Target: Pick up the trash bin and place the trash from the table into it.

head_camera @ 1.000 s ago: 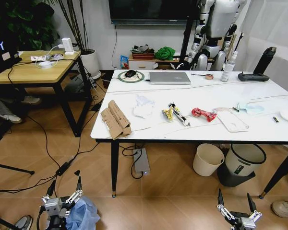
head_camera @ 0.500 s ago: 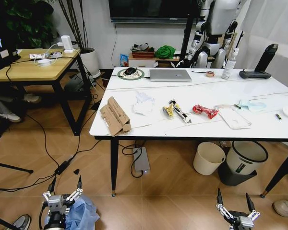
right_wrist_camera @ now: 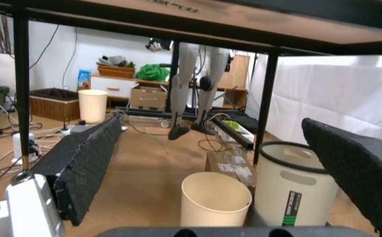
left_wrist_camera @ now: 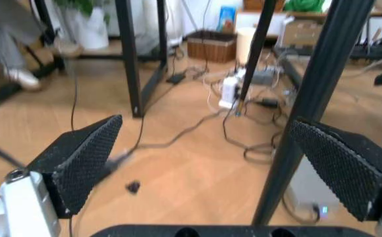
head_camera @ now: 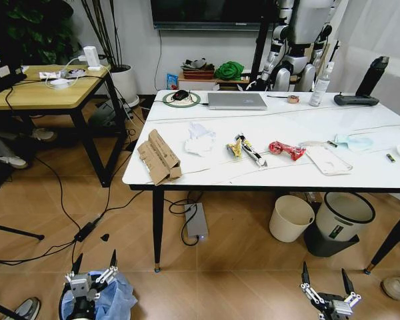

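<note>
Head view: the left gripper (head_camera: 93,265) hovers with fingers spread wide and empty, the crinkly light-blue bag-lined trash bin (head_camera: 110,299) on the floor just below its tips. It should descend squarely and pinch the rim. The right gripper (head_camera: 325,281) waits open, empty.

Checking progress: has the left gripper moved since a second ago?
Yes, the left gripper moved down, now above the blue-bagged bin.
</note>
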Robot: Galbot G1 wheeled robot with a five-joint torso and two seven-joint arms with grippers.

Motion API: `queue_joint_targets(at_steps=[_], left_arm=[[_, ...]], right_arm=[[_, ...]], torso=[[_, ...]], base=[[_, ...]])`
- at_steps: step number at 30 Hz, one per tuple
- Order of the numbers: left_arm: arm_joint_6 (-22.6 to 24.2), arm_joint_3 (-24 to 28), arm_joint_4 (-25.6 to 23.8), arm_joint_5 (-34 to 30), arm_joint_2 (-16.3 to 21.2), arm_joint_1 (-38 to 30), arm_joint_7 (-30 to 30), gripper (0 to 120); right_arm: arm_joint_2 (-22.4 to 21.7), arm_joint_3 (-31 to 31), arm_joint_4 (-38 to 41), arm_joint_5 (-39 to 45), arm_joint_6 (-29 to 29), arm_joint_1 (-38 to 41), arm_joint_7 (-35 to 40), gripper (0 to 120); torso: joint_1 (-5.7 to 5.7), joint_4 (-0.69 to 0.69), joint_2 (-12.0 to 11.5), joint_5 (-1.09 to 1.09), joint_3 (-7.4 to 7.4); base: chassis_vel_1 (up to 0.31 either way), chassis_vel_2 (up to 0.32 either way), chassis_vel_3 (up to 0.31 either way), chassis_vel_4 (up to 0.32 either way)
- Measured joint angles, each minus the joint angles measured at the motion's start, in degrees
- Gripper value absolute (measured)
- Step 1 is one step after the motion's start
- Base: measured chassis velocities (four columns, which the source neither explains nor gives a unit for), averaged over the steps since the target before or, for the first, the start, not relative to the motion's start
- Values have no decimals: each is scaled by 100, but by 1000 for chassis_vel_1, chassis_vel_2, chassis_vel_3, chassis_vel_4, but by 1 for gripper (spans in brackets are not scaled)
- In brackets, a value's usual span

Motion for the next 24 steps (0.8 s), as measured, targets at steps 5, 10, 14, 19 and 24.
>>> queue_joint_targets(at_steps=[5,10,14,19,24], left_arm=[[-38,-63,321,-67,-20,-4,-1,100],[-104,-136,545,-101,-12,-66,-3,100],[-106,-181,614,-181,-25,-56,85,100],[-134,-292,973,-408,25,-182,151,100],[-134,-412,1526,-687,219,-364,150,100]], right_arm=[[0,-29,-183,-49,0,59,-1,100],[0,-65,-242,-68,0,76,-1,100],[0,-67,-280,-70,0,91,-1,100],[0,-65,-289,-64,0,100,1,100],[0,-81,-345,-37,1,131,6,100]], torso=[[-75,0,-186,0,-112],[-123,0,-302,-1,-179],[-170,0,-419,0,-250],[-213,0,-525,-1,-312],[-260,1,-641,-1,-383]], base=[[0,0,0,0],[0,0,0,0],[0,0,0,0],[0,0,0,0],[0,0,0,0]])
